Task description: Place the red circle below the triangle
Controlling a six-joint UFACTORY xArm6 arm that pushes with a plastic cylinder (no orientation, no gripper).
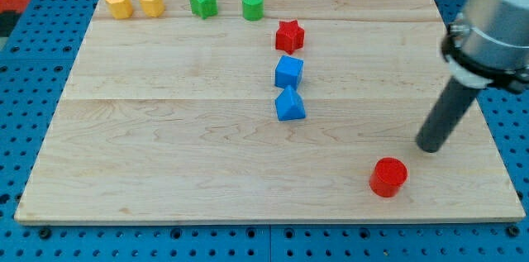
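Observation:
The red circle [388,177] lies near the board's bottom edge at the view's right. The blue triangle [289,106] sits mid-board, well to the circle's upper left, with a blue cube [288,72] touching it just above. My tip [430,147] rests on the board a little to the upper right of the red circle, apart from it.
A red star [289,36] sits above the blue cube. Along the top edge stand a yellow hexagon [119,3], a yellow heart [150,2], a green star [203,2] and a green circle [253,5]. The wooden board [165,146] lies on a blue pegboard.

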